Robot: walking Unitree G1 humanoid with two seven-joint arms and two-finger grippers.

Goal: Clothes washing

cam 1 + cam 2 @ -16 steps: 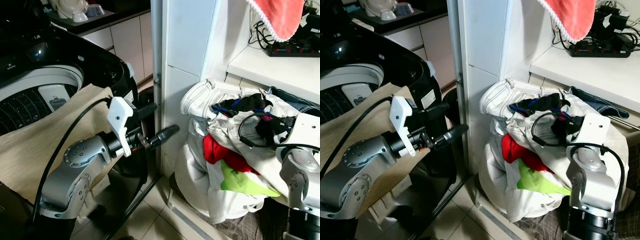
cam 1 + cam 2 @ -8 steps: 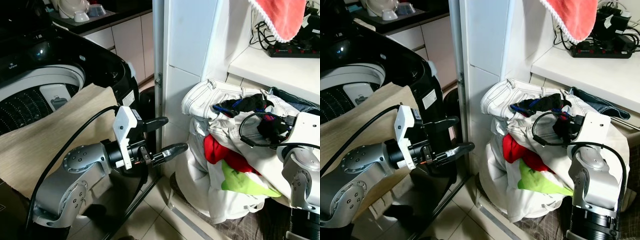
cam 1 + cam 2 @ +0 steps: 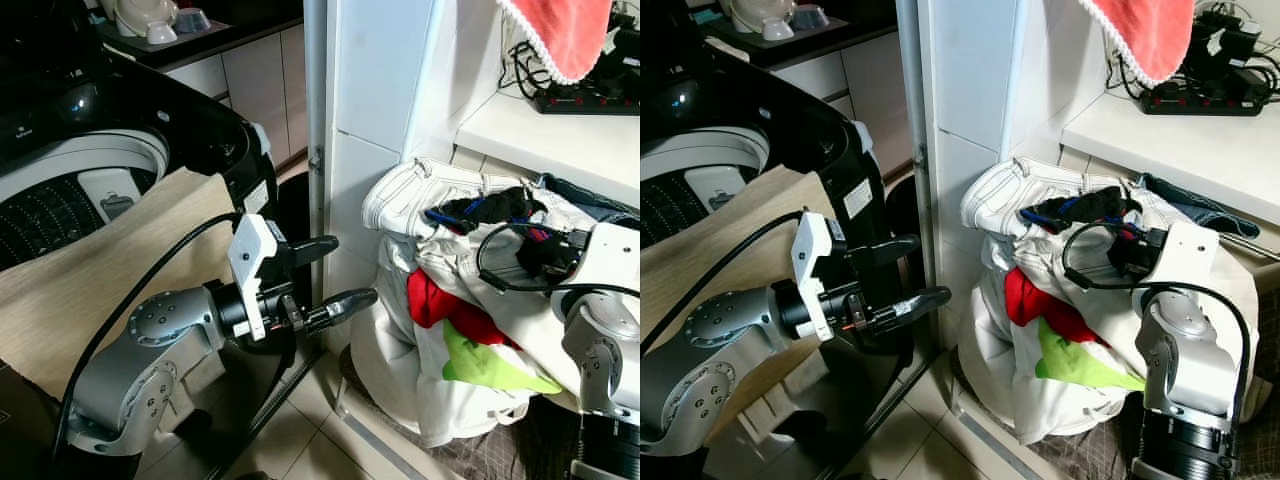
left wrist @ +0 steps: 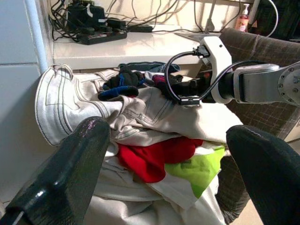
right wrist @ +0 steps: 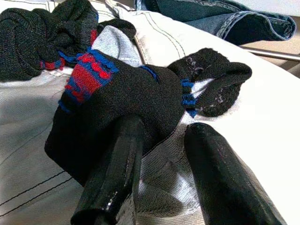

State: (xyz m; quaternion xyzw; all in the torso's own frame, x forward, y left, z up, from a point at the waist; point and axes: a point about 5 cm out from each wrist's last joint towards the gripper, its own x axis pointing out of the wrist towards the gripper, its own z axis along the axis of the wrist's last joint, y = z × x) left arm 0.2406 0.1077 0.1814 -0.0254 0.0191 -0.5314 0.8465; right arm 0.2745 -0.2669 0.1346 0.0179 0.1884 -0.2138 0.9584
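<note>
Black knit sock (image 5: 126,89) | touching right gripper (image 5: 161,154) fingers | atop laundry pile (image 3: 460,330)

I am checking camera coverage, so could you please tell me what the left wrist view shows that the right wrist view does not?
Left wrist view alone: the silver right arm reaching onto the laundry heap, the red garment, the lime-green cloth, the black power strip on the white counter, and the open left tool.

Right wrist view alone: a close look at the right tool, its fingers apart, one lying over a black knitted sock with red and blue stripes.

Both: the white denim trousers, dark socks and blue jeans.
</note>
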